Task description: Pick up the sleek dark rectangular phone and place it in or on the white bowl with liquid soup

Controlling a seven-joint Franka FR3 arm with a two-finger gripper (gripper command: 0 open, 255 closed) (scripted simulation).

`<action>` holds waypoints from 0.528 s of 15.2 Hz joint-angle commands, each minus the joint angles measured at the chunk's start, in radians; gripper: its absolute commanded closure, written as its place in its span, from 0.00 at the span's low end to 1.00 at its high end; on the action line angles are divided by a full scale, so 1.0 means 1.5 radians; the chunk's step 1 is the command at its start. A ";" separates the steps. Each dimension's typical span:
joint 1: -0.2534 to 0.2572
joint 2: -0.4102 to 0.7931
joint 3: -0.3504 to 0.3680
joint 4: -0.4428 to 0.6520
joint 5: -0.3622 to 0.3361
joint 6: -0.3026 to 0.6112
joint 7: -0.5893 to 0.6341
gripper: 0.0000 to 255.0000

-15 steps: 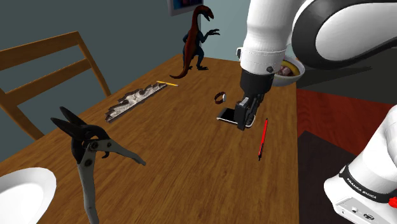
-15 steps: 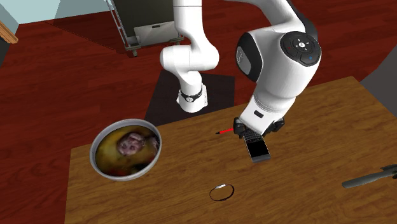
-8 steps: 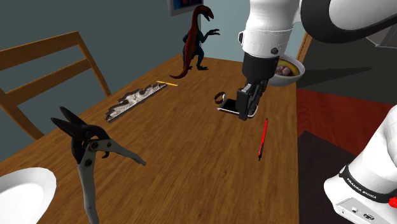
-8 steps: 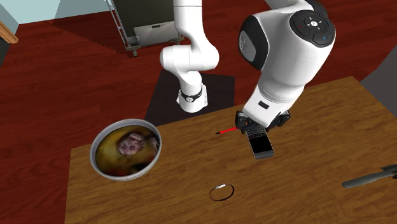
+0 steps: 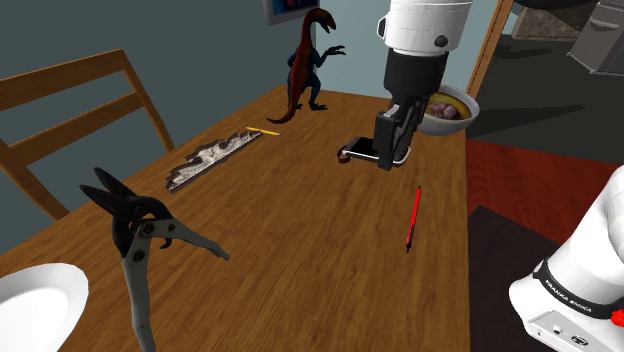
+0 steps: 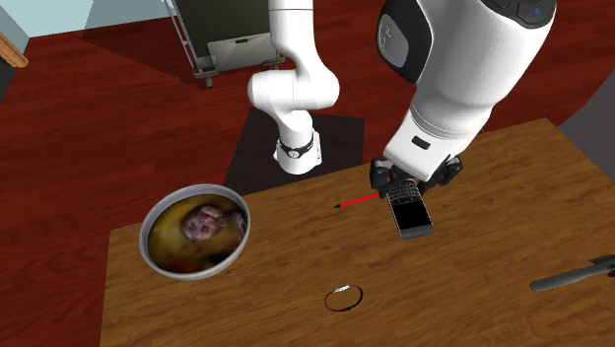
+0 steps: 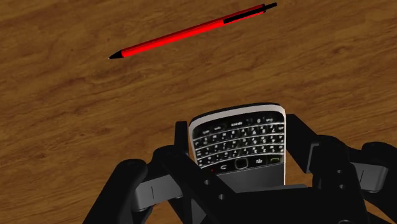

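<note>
my claw [image 5: 389, 152] pinching phone [image 7: 236, 137], aloft; bowl [image 5: 466, 116] near, toward shoulder view's upper right; carry there next.

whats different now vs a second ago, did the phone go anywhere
The claw, shut on the phone throughout, has risen and carried the phone higher above the table. Nothing was let go. The bowl, red pen, ring, toy dinosaur and shears stayed where they were.
</note>
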 commanded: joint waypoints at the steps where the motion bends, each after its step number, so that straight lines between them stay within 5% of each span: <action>1: -0.001 -0.001 -0.003 0.019 -0.002 -0.019 0.000 1.00; 8: -0.005 0.009 -0.009 0.087 -0.009 -0.078 0.004 1.00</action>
